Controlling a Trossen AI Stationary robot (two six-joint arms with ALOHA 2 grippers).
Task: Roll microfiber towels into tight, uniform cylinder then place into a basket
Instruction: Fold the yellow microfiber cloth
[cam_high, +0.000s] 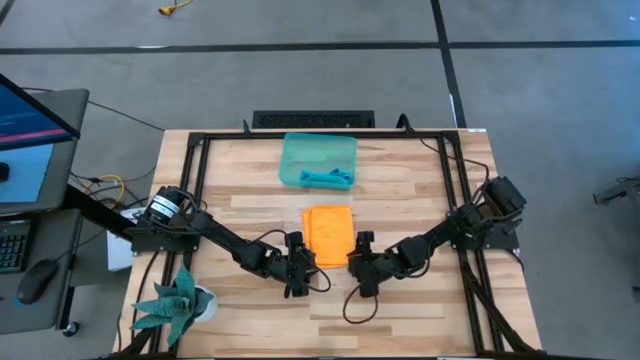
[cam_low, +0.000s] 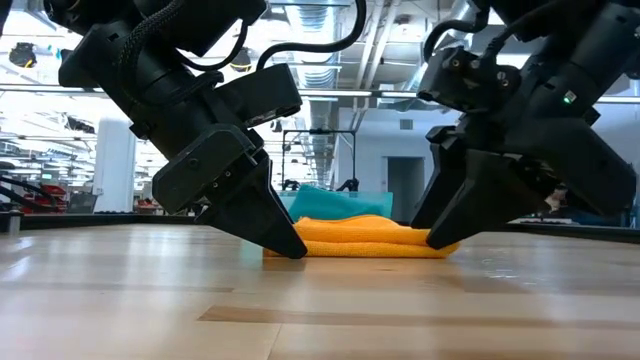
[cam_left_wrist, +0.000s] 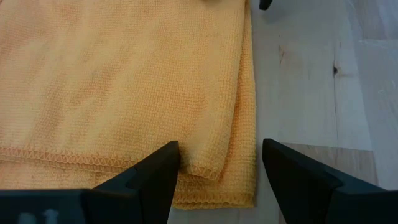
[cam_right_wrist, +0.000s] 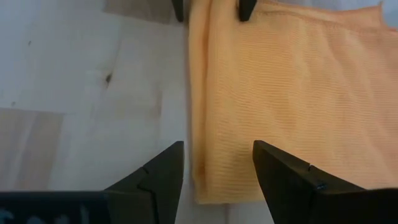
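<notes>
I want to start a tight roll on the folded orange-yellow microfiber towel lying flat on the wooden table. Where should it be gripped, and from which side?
Probably the near hem of the orange-yellow microfiber towel, at its two corners. The left gripper and right gripper sit low there with jaws open, each straddling a corner. The towel lies flat in stacked layers, so coming in low along the wooden table from that near edge should catch every layer.

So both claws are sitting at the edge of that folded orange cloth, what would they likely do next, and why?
Probably close both on the near edge to start rolling. The left gripper and right gripper stand open, each straddling a near corner of the folded orange microfiber towel, which lies flat and unrolled on the wooden table.
</notes>
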